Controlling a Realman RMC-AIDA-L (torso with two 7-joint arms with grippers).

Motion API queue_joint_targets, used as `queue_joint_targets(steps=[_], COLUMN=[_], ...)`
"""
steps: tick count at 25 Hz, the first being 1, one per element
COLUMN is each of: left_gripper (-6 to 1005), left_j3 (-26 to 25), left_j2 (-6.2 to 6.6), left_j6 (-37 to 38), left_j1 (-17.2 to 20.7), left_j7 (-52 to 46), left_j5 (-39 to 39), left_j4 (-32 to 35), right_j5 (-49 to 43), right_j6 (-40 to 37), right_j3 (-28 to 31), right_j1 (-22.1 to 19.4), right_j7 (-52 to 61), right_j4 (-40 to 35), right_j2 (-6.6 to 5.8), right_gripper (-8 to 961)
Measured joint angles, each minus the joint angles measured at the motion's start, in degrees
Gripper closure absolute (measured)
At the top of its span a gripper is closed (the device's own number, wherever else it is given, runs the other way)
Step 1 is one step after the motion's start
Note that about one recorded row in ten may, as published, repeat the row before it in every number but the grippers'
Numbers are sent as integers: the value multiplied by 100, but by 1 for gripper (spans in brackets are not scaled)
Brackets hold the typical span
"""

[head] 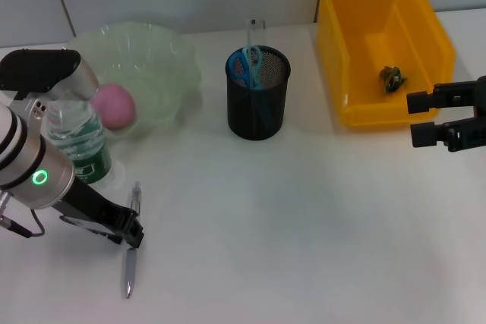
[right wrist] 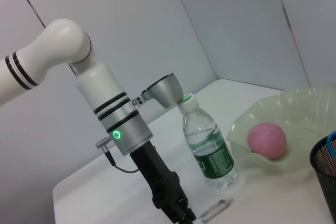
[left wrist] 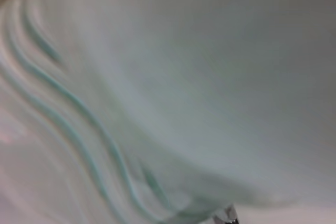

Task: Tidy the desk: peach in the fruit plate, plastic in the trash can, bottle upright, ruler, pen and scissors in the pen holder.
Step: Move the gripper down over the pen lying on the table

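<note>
White desk surface is filling the head view, with a pale tiled wall running along the far edge. At far left a translucent green fruit plate is holding a pink peach. Just in front of it a clear bottle with a green label is standing upright, partly hidden by the left arm. The left gripper is reaching down at near left, its black tip meeting a slim silver pen that is lying flat on the desk; whether its jaws are closed on the pen cannot be told. In the middle a black mesh pen holder is carrying blue-handled scissors and a clear ruler. At far right a yellow trash can is containing a small crumpled piece of plastic. The right gripper is hovering at the right edge, jaws parted and holding nothing.

From the left wrist, the clear bottle is filling most of the view, blurred.

From the right wrist, the left gripper is pointing down beside the capped bottle, while the peach is sitting in the plate.
</note>
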Motion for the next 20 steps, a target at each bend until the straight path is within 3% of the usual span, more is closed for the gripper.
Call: queue_joint_targets(steps=[6, 20], left_gripper=[709, 708], left_j3=[10, -35], left_j2=[-1, 26], left_j6=[47, 83], left_j1=[8, 192], left_j7=[0, 24], left_j5=[-6, -134], left_j4=[36, 544], right_j5=[1, 1], right_j6=[-19, -56], right_j3=[0, 0], right_j1=[-1, 4], right_j7=[0, 17], right_j4=[0, -18], right_j2=[0, -15], right_gripper=[122, 122])
